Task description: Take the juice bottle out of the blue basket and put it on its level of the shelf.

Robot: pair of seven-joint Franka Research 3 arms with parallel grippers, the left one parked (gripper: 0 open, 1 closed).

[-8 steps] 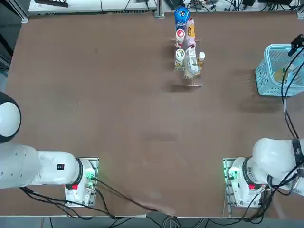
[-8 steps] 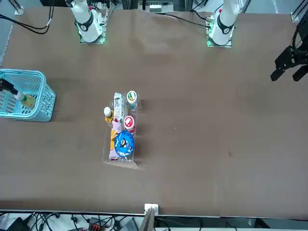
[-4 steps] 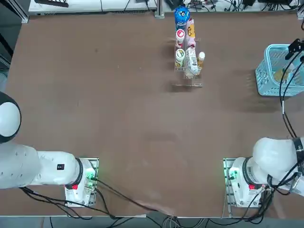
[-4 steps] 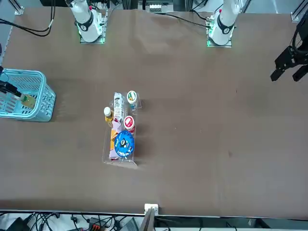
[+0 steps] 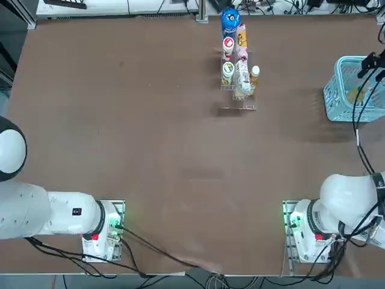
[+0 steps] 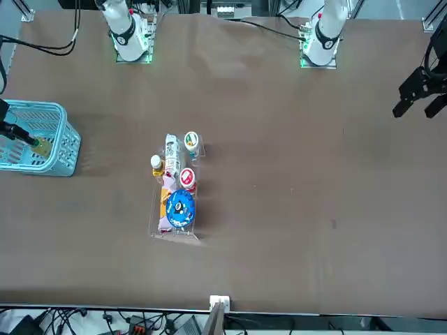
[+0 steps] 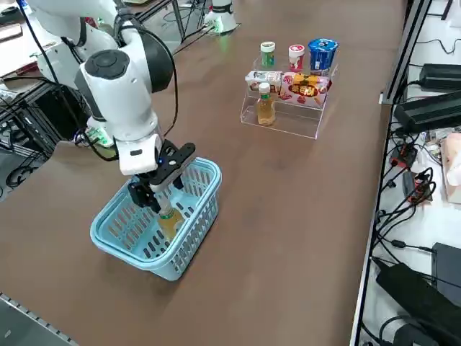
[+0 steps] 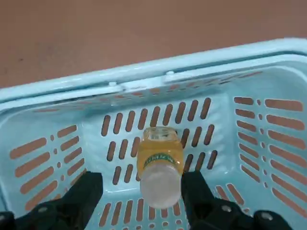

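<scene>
The right claw (image 7: 160, 198) hangs inside the blue basket (image 7: 119, 238), just below its rim. Its two fingers (image 8: 79, 199) stand on either side of the white cap of the juice bottle (image 8: 158, 163). In the wrist view there is a gap between the left finger and the cap, while the other finger sits right at it, but the claw is fully open and not clenched on the bottle.

The juice bottle stands upright in the basket, near the middle, its pale yellow body below the fingers.

The basket sits on the brown worktop (image 5: 150, 150), well apart from the shelf. The clear shelf carries several drinks on its steps, among them an orange bottle (image 7: 266, 104) with a white cap on the lowest step.
</scene>
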